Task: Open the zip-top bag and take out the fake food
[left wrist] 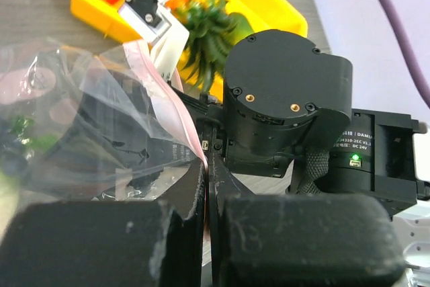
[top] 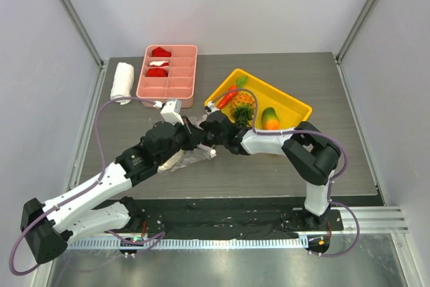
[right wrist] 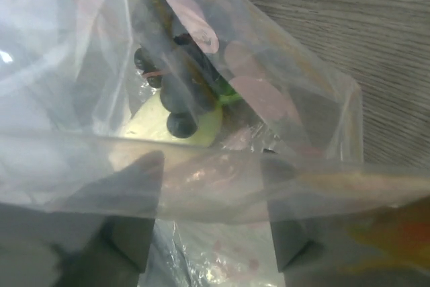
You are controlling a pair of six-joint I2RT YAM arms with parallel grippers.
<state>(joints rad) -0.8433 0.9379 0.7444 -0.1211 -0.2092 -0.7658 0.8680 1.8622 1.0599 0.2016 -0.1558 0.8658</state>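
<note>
- Item, zip-top bag [top: 193, 158]: clear floppy film, mid-table, just near of where the two wrists meet. It is pinched at its pink zip strip [left wrist: 168, 105].
- Item, left gripper [left wrist: 207, 213]: reaches in from the near left. Its jaws are closed tight on the zip strip, which runs down into the slit between the pads.
- Item, right gripper [right wrist: 211, 199]: reaches in from the right, jaws standing apart with nothing solid between them. We see its fingers [right wrist: 138, 233] only through a layer of film. We cannot tell whether they are inside the bag's mouth or behind a fold.
- Item, fake food remaining in the bag: dark purple grapes [right wrist: 178, 95] resting against a pale radish [right wrist: 138, 129].
- Governing relation: both pieces lie straight ahead of the right gripper's open fingers, deeper in the bag and in line with its reach. We judge the right arm the nearer and the free one, since the left is taken up with holding the strip.
- Item, yellow tray [top: 295, 109], far right, holding a carrot [top: 228, 97], a pineapple [top: 243, 111] and a mango [top: 270, 119].
- Item, pink divided tray [top: 183, 85], far centre, with a rolled white towel [top: 122, 82] to its left.
- Writing: white print on the right arm's motor housing includes "DC 24V"; the rest is too small for us to read.
</note>
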